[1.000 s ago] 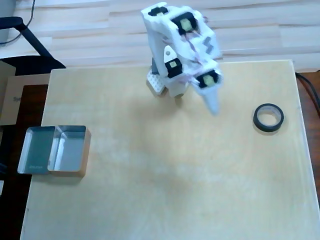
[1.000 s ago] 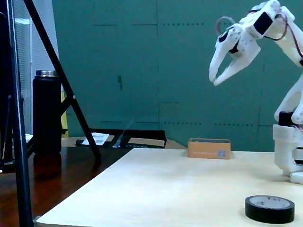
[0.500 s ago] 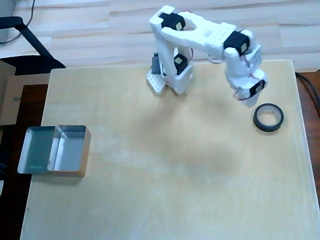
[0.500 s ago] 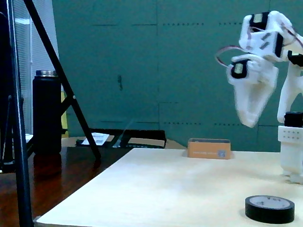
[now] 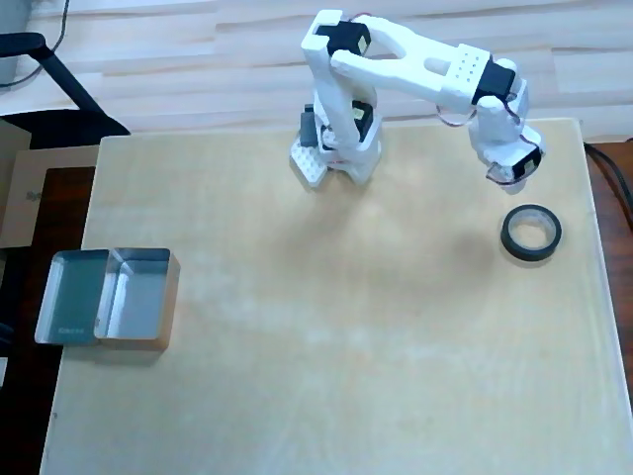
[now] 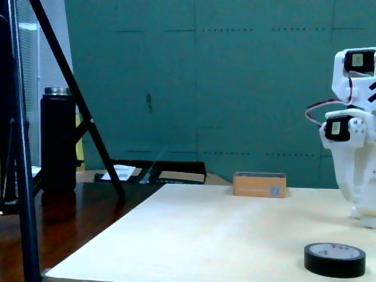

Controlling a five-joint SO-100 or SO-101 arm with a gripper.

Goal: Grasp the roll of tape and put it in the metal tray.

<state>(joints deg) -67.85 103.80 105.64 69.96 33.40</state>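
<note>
Overhead view puts the roll of tape (image 5: 531, 234) flat on the pale wooden table (image 5: 326, 376), near the right edge, its hollow centre showing bare board. I see it again in the fixed view (image 6: 335, 259), a low black ring lying alone at the lower right of the tabletop.

Just above the roll in the overhead view is my gripper (image 5: 515, 174), pointing down at the end of the white arm (image 5: 415, 69). It is close to the roll but apart from it, with nothing between the fingers that I can see. From above the fingers are hidden under the wrist, and in the fixed view the gripper (image 6: 359, 207) runs partly out of the right edge, so I cannot tell how wide the pincer stands.

The arm reaches right from its white base (image 5: 336, 153), which stands at the far middle of the table.

Well apart, at the left edge of the table in the overhead view, sits the metal tray (image 5: 172, 297), its two side-by-side compartments holding nothing but reflections.

In the fixed view a small tan box (image 6: 259, 184) rests at the far edge of the table. Off the table to the left stand a black flask (image 6: 57, 141) on a dark wooden surface and the black legs of a tripod (image 6: 76, 100).
</note>
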